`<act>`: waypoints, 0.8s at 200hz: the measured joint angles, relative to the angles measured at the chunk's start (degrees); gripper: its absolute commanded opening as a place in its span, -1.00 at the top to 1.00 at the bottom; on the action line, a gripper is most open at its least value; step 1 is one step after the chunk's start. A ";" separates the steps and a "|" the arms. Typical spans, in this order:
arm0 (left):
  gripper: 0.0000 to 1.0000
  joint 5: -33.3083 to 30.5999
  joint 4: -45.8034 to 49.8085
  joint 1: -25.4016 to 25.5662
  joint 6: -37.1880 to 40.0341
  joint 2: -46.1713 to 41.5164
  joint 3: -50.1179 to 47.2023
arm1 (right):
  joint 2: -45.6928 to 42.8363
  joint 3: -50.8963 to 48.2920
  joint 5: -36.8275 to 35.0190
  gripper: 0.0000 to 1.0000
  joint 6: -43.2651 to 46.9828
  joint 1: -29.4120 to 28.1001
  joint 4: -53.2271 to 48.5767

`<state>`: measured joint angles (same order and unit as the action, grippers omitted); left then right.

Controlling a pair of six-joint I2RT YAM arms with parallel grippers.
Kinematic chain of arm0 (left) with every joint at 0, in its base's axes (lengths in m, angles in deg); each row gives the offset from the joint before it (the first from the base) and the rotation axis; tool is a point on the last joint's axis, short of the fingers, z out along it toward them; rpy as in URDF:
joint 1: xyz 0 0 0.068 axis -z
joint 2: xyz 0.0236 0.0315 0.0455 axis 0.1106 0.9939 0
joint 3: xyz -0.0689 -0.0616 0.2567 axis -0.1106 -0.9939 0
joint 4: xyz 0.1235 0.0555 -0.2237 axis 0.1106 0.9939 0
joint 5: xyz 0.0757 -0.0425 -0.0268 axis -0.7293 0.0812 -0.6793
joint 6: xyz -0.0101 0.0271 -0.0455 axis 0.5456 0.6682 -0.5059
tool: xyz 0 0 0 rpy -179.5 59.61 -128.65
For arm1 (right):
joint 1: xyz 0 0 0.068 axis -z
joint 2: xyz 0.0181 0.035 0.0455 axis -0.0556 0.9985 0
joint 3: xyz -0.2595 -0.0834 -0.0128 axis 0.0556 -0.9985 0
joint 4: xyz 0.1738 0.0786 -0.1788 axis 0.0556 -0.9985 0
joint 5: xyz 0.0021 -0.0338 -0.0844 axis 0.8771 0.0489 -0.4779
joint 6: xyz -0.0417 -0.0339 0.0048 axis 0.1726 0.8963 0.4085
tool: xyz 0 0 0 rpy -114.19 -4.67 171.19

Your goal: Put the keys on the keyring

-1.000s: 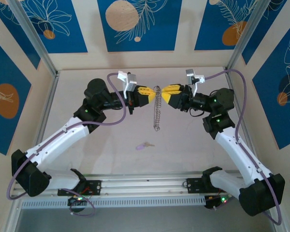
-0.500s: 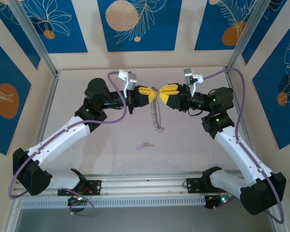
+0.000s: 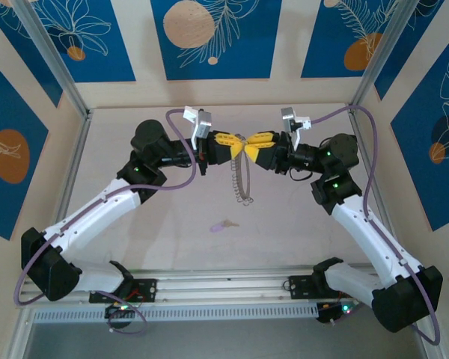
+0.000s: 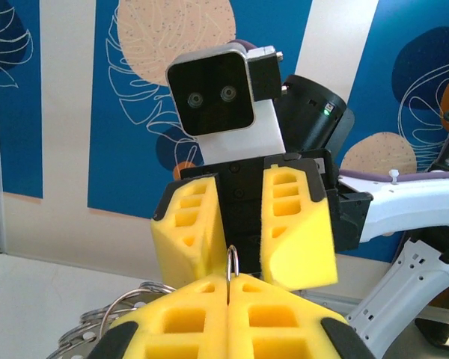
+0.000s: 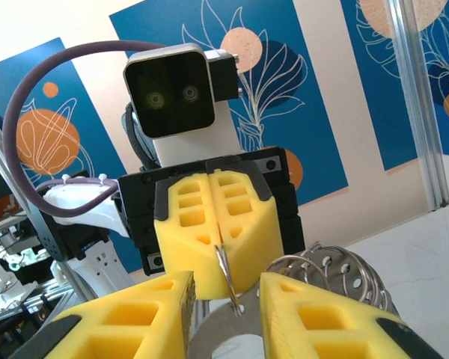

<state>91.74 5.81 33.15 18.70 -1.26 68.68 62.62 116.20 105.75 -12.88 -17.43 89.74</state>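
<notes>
Hanging below the two meeting hands is one large thin grey metal hoop fringed with tiny silver loops (image 3: 243,179), seen edge-on from above with its long axis running from the fingertips toward the near edge of the worktop (image 3: 299,232). The left hand (image 3: 238,143) is pressed together, pinching one of the hoop's tiny silver loops, while the right hand (image 3: 251,146) stands spread, one finger either side of that loop. One small key with a pale lilac head (image 3: 223,225) lies on the worktop, well apart from the hoop and nearer the arm bases, long axis roughly left-right, head left, silver blade pointing right.
</notes>
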 measured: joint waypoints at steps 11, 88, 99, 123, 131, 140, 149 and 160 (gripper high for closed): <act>1.00 0.15 -0.17 0.00 0.00 0.00 0.02 | -0.37 -0.02 0.00 0.39 0.02 0.52 -0.09; 1.00 1.42 -0.50 0.00 -0.68 0.55 0.24 | -1.11 -0.02 0.09 0.30 -0.04 1.57 -0.11; 1.00 1.66 -0.74 0.00 -0.94 0.72 0.24 | -0.98 -0.02 0.11 0.30 -0.07 1.57 -0.04; 1.00 2.21 -0.90 0.00 -1.11 0.94 0.39 | -0.39 -0.02 0.28 0.30 -0.07 1.46 0.28; 1.00 2.29 -0.96 0.00 -1.29 0.98 0.48 | -0.26 -0.02 0.31 0.31 -0.07 1.44 0.28; 1.00 2.38 -1.03 0.00 -1.31 1.03 0.66 | -0.11 -0.02 0.31 0.33 -0.07 1.36 0.42; 1.00 2.51 -1.05 0.00 -1.33 1.07 0.87 | 0.04 -0.02 0.28 0.35 -0.09 1.18 0.57; 1.00 2.58 -1.27 0.00 -1.36 1.09 1.07 | 0.31 -0.02 0.37 0.39 -0.09 1.05 0.74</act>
<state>94.32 4.54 33.15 17.34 -0.17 69.76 62.92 116.18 106.13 -12.97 -16.38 90.48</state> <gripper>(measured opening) 0.047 0.322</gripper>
